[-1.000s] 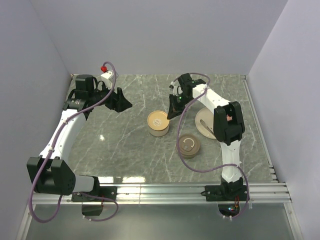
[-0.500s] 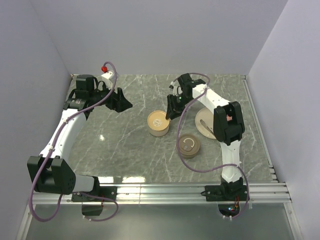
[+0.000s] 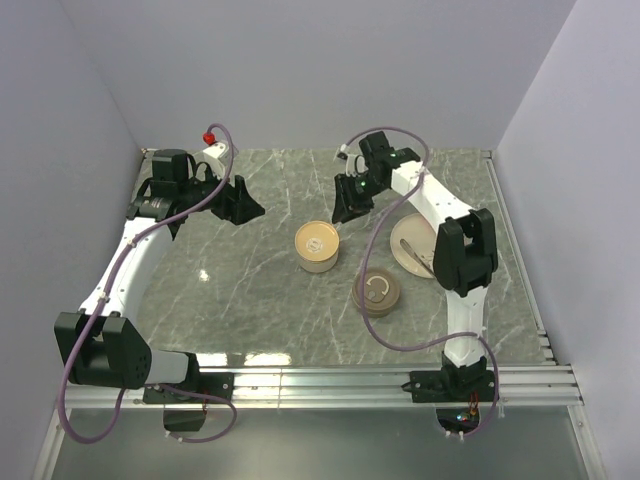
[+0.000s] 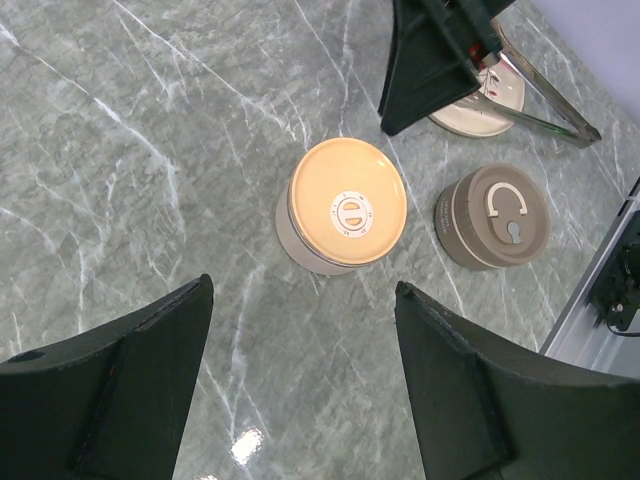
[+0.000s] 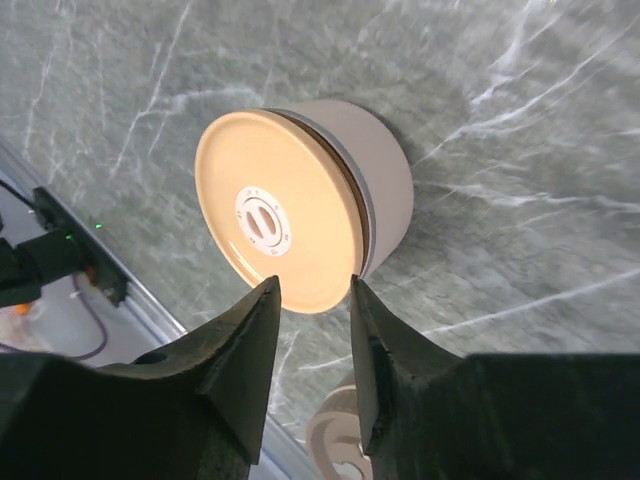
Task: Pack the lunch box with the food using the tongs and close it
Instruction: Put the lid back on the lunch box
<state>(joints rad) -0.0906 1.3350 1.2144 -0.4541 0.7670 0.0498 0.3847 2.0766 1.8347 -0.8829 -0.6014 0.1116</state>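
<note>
The lunch box (image 3: pixel 318 245) is a round beige pot with a cream inner lid on it; it also shows in the left wrist view (image 4: pixel 345 208) and the right wrist view (image 5: pixel 300 215). The tongs (image 4: pixel 548 100) lie across the pale plate (image 3: pixel 415 240) to its right. No food shows in any view. My right gripper (image 3: pixel 350 205) hangs just behind the lunch box, jaws apart and empty (image 5: pixel 312 283). My left gripper (image 3: pixel 240 203) is held open above the table at far left, its fingers (image 4: pixel 150 370) wide with only table between them.
A taupe round lid with a handle (image 3: pixel 377 291) sits on the table in front of the plate, also in the left wrist view (image 4: pixel 493 215). The metal rail (image 3: pixel 380 380) runs along the near edge. Walls close in the left, right and back.
My right gripper has opened and lifted back from the lunch box's cream lid towards the far side. The left arm has stayed put.
</note>
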